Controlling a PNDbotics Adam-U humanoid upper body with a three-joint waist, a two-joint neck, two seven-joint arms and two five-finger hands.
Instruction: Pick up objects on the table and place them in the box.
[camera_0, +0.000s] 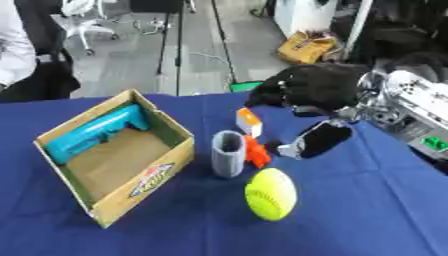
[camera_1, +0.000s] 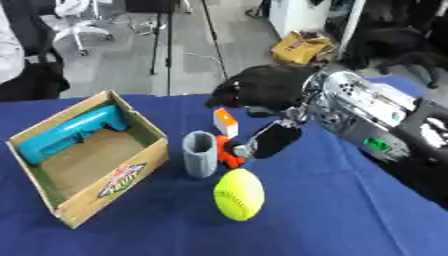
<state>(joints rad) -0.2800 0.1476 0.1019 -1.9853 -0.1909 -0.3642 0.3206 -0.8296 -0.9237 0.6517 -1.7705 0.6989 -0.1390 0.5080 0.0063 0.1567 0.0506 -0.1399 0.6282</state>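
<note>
One yellow ball (camera_0: 270, 194) nearest on the blue table (camera_0: 367, 220), one grey cup (camera_0: 228, 154) just beyond it, one orange piece (camera_0: 256, 151) touching the cup's right, one cardboard box (camera_0: 140, 192) left of the cup holding one teal tool (camera_0: 92, 134), one orange-and-white block (camera_0: 248, 121) behind the cup, right hand (camera_0: 308, 87) above that block, its fingers spread wide open.

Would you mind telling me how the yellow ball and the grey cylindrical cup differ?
The yellow-green stitched ball is rounded and bright; the grey cylindrical cup is straight-sided and dull. The ball is closed all round, while the cup stands upright with an open top. The ball lies nearer the camera; the cup stands closer to the cardboard box. Both rest on the blue tablecloth, outside the box.
</note>
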